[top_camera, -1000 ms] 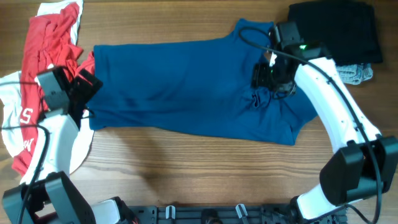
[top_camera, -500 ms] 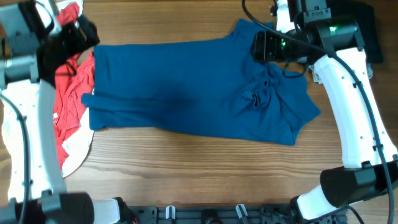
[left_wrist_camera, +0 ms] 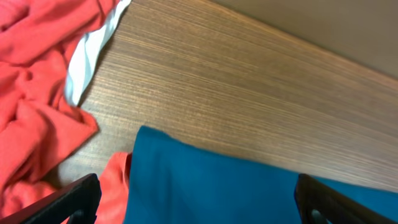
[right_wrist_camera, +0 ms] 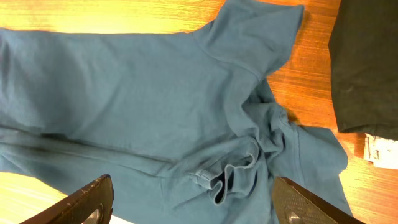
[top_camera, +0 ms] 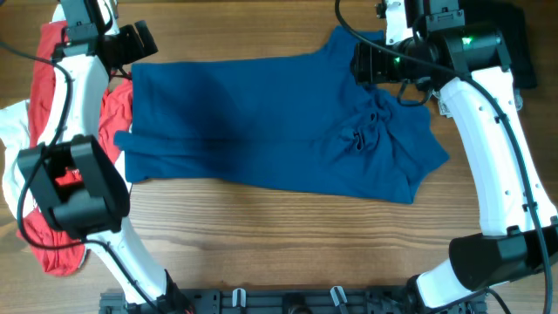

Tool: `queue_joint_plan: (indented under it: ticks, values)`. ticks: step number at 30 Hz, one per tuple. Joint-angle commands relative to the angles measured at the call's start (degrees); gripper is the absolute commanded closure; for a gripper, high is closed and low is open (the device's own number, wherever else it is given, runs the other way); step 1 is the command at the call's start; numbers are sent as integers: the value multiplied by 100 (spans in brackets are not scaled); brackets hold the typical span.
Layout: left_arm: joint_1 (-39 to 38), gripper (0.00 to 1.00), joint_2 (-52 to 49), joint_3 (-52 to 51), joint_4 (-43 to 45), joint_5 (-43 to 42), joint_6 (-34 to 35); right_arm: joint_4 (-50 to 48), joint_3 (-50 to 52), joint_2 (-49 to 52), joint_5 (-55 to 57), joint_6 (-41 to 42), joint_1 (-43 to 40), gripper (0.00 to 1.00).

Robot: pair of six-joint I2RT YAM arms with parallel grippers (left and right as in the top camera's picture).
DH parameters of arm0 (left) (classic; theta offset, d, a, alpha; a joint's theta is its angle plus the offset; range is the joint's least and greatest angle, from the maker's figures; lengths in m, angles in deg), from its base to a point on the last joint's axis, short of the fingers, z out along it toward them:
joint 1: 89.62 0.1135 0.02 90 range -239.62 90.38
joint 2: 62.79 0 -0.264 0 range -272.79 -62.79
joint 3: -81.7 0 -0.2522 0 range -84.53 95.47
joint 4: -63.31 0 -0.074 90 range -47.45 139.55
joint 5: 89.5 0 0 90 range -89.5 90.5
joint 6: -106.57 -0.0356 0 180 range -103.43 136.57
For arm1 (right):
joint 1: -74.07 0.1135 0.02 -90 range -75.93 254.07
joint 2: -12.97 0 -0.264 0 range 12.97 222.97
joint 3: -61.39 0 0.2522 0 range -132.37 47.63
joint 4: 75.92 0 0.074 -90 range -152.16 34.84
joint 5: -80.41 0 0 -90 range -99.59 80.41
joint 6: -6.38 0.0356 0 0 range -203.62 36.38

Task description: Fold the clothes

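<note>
On the wooden table (top_camera: 261, 235), listed from its front edge to its far edge, each place given against the blue T-shirt:

1. Blue T-shirt (top_camera: 261, 122): dark blue, short-sleeved, plain. It lies spread lengthwise across the middle of the table, mostly flat. Its hem end is on the left and its sleeve end on the right. A small bunch of folds (top_camera: 366, 135) sits near the sleeve end, and the right wrist view shows it as a rumpled knot (right_wrist_camera: 239, 168) in otherwise smooth cloth (right_wrist_camera: 137, 106).

2. Red shirt (top_camera: 45, 70): crumpled and heaped just left of the T-shirt's hem end. One red fold touches the T-shirt's far left corner (left_wrist_camera: 115, 174).

3. White shirt (top_camera: 10, 131): left of the T-shirt, lying with the red heap. A white strip (left_wrist_camera: 87, 56) shows along the red cloth in the left wrist view.

4. Left gripper (top_camera: 139, 44): over the T-shirt's far left corner. Its jaws are spread wide with nothing between them, and blue fabric (left_wrist_camera: 211, 186) and bare wood (left_wrist_camera: 236, 81) lie below.

5. Right gripper (top_camera: 362, 63): over the T-shirt's far right part, beside the upper sleeve. Its jaws are spread wide and hold nothing (right_wrist_camera: 199, 202).

6. Black garment (top_camera: 519, 44): folded, at the table's far right corner beyond the T-shirt's sleeve end. It sits close to the sleeve (right_wrist_camera: 367, 62), but whether the two touch is not discernible.
</note>
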Motion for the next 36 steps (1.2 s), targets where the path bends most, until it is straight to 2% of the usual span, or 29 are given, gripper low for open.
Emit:
queue_joint_plan:
  ticks: [1, 6, 13, 19, 28, 30, 31, 33, 35, 36]
  values:
    - [-11, 0, -503, 74, 372, 55, -238, 72, -116, 146, 101, 42, -13, 18]
    - [-24, 1, -898, 74, 970, 46, -361, 190, -116, 310, 101, 37, -13, 18]
    - [-24, 4, -1335, 74, 1309, 114, -750, 214, -116, 341, 98, 42, -13, 18]
    - [-28, 6, -1661, 74, 1578, 116, -750, 245, -116, 341, 98, 85, -13, 19]
    - [-114, 18, -2013, 74, 1727, 70, -745, 256, -116, 341, 98, 190, -13, 18]
    - [-136, 28, -2050, 72, 1672, 72, -745, 254, -116, 343, 98, 190, -13, 18]
    - [-136, 37, -2050, 74, 1659, 72, -745, 251, -116, 341, 98, 190, -13, 18]
    - [-136, 61, -2050, 74, 1661, 74, -745, 254, -116, 341, 98, 190, -13, 19]
    - [-136, 78, -2050, 74, 1639, 96, -743, 254, -116, 341, 98, 192, -13, 19]
    - [-136, 83, -2050, 74, 1613, 96, -743, 254, -116, 343, 98, 190, -13, 19]
